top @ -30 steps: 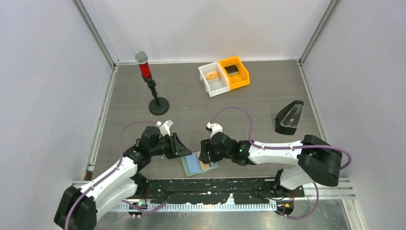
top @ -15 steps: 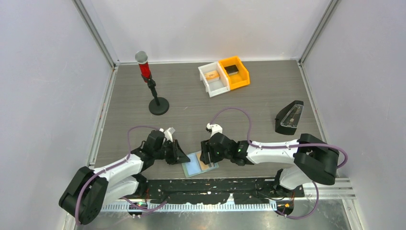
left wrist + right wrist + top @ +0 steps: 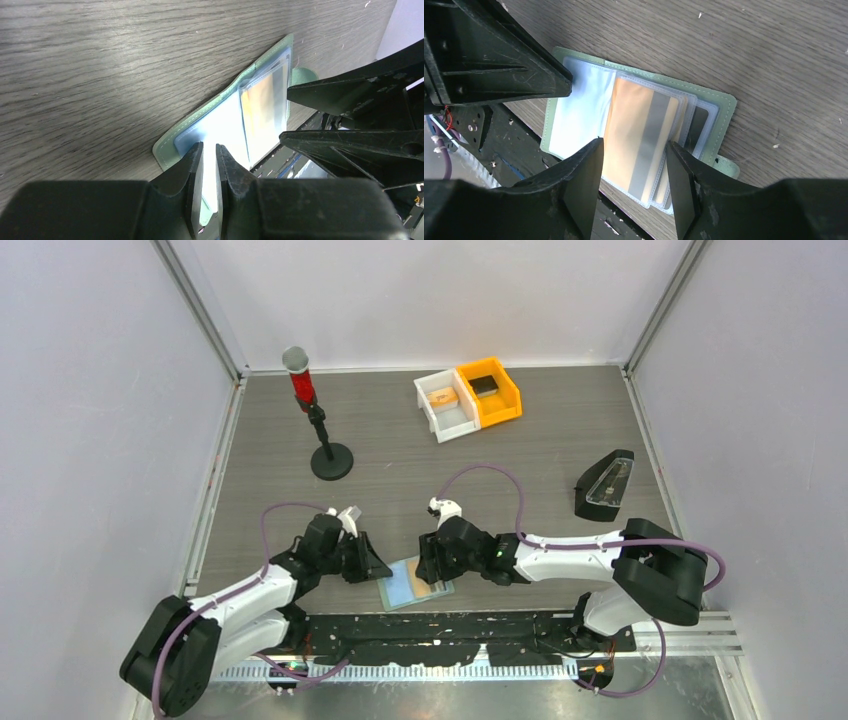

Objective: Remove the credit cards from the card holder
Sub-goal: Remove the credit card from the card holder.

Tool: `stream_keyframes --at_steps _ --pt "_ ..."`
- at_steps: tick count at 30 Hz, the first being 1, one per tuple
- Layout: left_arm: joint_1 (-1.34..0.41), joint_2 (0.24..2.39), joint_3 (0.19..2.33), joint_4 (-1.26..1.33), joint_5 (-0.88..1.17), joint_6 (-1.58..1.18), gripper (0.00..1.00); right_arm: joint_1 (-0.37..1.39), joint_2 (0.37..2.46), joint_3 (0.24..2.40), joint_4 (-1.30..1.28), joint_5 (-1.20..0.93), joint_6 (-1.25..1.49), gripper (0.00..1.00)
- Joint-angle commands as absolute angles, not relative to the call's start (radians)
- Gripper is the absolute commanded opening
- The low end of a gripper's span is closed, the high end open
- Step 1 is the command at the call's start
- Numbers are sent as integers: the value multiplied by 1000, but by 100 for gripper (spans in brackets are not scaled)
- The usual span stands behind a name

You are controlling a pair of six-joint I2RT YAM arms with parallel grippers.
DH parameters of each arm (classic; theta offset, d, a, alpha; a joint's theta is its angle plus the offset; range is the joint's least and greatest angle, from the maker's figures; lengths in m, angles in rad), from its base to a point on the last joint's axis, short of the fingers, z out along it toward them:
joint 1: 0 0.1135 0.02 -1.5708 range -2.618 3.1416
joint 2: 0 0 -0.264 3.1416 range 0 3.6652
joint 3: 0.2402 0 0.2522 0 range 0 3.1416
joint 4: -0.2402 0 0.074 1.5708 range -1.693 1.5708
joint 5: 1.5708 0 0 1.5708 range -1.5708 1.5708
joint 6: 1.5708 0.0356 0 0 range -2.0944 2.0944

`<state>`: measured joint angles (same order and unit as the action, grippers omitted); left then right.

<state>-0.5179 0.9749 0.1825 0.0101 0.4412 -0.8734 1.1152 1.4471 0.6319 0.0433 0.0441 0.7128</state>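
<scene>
The card holder (image 3: 398,594) lies open at the table's near edge, pale green with clear pockets. It also shows in the left wrist view (image 3: 172,140) and the right wrist view (image 3: 724,106). The light blue card (image 3: 579,107) sits in its left pocket and the tan-orange card (image 3: 630,125) with a grey stripe in a right pocket. My left gripper (image 3: 384,568) is low at the holder's left edge; its jaws (image 3: 209,148) stand a thin slit apart with nothing between them. My right gripper (image 3: 432,575) is open, its fingers straddling the tan-orange card (image 3: 634,144).
A red-topped stand (image 3: 312,420) is at the back left. A white bin (image 3: 447,418) and an orange bin (image 3: 503,405) with a black block (image 3: 484,385) are at the back. A black object (image 3: 605,485) lies at the right. A black rail (image 3: 440,640) runs below the near edge.
My left arm has dropped lower at the holder's left edge. My right gripper has stayed almost still over the holder.
</scene>
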Motion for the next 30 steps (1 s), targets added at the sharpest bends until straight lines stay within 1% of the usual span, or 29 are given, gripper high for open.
stream_keyframes --at_steps 1,7,13,22,26,30 --pt "-523 995 177 23 424 -857 18 1115 1417 654 103 16 731 55" --pt "-523 1003 188 28 451 -861 18 1115 1393 647 139 -36 729 50" --pt "-523 964 160 51 443 -881 18 1115 1404 629 195 -92 756 49" --pt "-523 926 146 39 438 -891 18 1115 1380 614 239 -98 770 43" --pt "-523 879 153 4 426 -894 18 1115 1375 612 252 -108 775 42" --pt "-523 783 165 -103 377 -924 20 1115 1389 612 279 -126 782 42"
